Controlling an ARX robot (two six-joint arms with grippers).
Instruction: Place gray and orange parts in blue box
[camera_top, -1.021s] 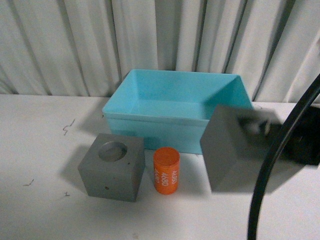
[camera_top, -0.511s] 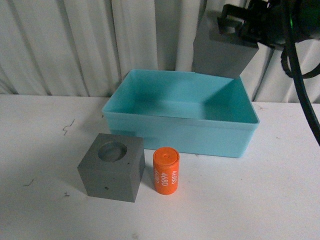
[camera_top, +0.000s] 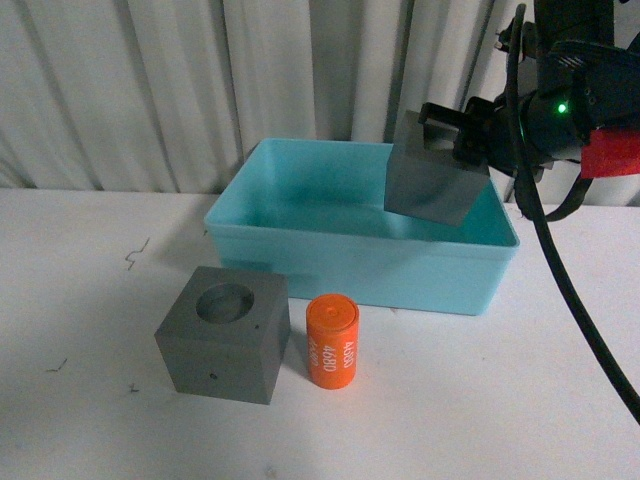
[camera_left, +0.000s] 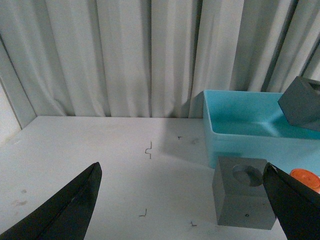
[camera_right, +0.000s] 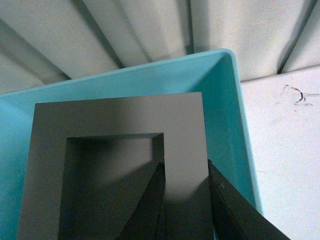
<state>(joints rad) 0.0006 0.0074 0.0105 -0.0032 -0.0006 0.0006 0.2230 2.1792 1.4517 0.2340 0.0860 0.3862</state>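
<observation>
My right gripper (camera_top: 452, 132) is shut on the gray cube with the square hole (camera_top: 432, 188), which hangs tilted over the right part of the blue box (camera_top: 350, 262). In the right wrist view the fingers clamp one wall of that cube (camera_right: 120, 117), with the gripper (camera_right: 185, 169) above the box's interior (camera_right: 235, 100). The gray cube with the round recess (camera_top: 225, 335) stands on the table in front of the box, and the orange cylinder (camera_top: 333, 342) stands upright just right of it. My left gripper (camera_left: 181, 167) is open and empty, well above the table, short of that cube (camera_left: 245, 200).
A white table (camera_top: 90, 290) with small dark marks carries everything. A pleated white curtain (camera_top: 150, 90) closes the back. A black cable (camera_top: 565, 300) hangs from the right arm down the right side.
The right gripper lifted the square-hole cube off the table beside the box, swung it high behind the box, and has now come down over the box's right part.
</observation>
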